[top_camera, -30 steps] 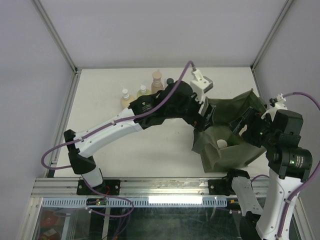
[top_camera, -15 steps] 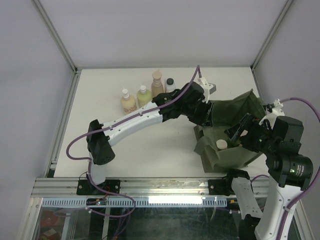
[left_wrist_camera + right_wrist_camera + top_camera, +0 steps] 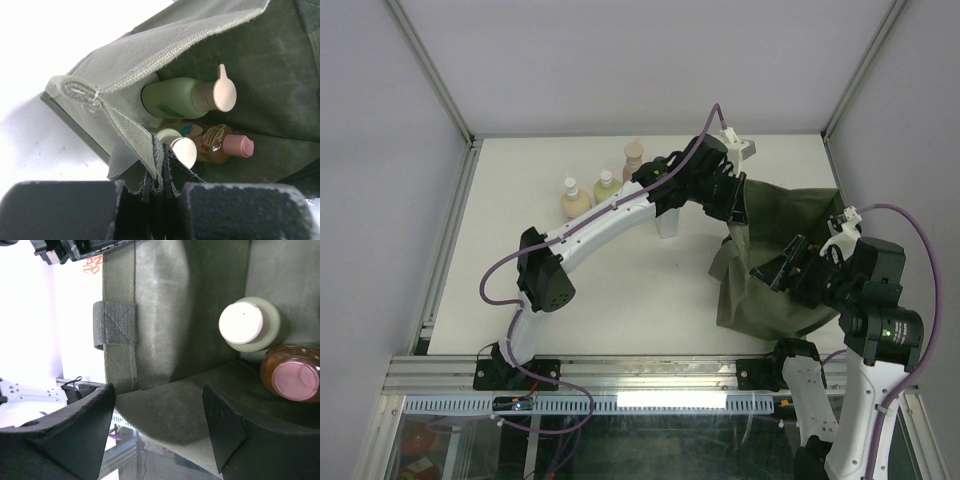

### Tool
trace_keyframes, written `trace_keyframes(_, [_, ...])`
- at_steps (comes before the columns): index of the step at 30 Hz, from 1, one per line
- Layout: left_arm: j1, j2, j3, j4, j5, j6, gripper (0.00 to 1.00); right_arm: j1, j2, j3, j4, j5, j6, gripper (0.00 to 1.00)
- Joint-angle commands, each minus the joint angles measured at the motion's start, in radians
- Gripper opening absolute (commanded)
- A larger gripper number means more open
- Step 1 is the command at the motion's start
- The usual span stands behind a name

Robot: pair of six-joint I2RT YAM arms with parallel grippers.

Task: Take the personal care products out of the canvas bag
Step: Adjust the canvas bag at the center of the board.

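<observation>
**Canvas bag** (image 3: pixel 788 215): lies on the right half of the table (image 3: pixel 570 290), mouth open.

**In the bag:** I count three bottles.
- 1 green bottle (image 3: pixel 182 97) with a beige flip cap
- 1 pale green bottle (image 3: pixel 176 148) with a white cap
- 1 amber bottle (image 3: pixel 222 145) with a pink cap

**On the table, along the back edge:** I count four more.
- 1 tan bottle (image 3: pixel 574 203)
- 1 yellow-green bottle (image 3: pixel 606 188)
- 1 beige bottle (image 3: pixel 633 155)
- 1 white bottle

**Left gripper** (image 3: pixel 152 190): clenched on the bag's hemmed rim.

**Right gripper** (image 3: pixel 159 395): fingers spread wide with bag fabric between them. I cannot tell whether they touch it.

Overhead; wrist views into canvas bag (image 3: pixel 785 215)
</observation>
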Motion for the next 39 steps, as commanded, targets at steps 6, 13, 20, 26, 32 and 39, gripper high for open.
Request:
trace_keyframes(6, [0.081,-0.082,0.078,0.173,0.014,0.092,0.42,0.003,-0.007,-0.070,0.006,-0.228,-0.003,0.73])
trace_keyframes(13, [0.060,-0.278,-0.063,0.103,0.008,0.127,0.72,0.003,0.037,0.153,-0.038,0.087,0.062,0.77])
trace_keyframes(20, [-0.045,-0.409,-0.210,0.096,-0.036,0.150,0.63,0.004,0.022,0.283,-0.037,0.375,0.085,0.78])
trace_keyframes(26, [-0.163,-0.388,-0.211,0.135,-0.064,0.180,0.56,0.005,-0.053,0.178,-0.062,0.489,0.202,0.76])
trace_keyframes(32, [-0.230,-0.351,-0.242,0.137,-0.063,0.216,0.46,0.008,-0.074,0.127,-0.149,0.650,0.286,0.67])
trace_keyframes(39, [-0.297,-0.306,-0.291,0.141,-0.048,0.285,0.43,0.009,-0.136,0.028,-0.155,0.394,0.233,0.61])
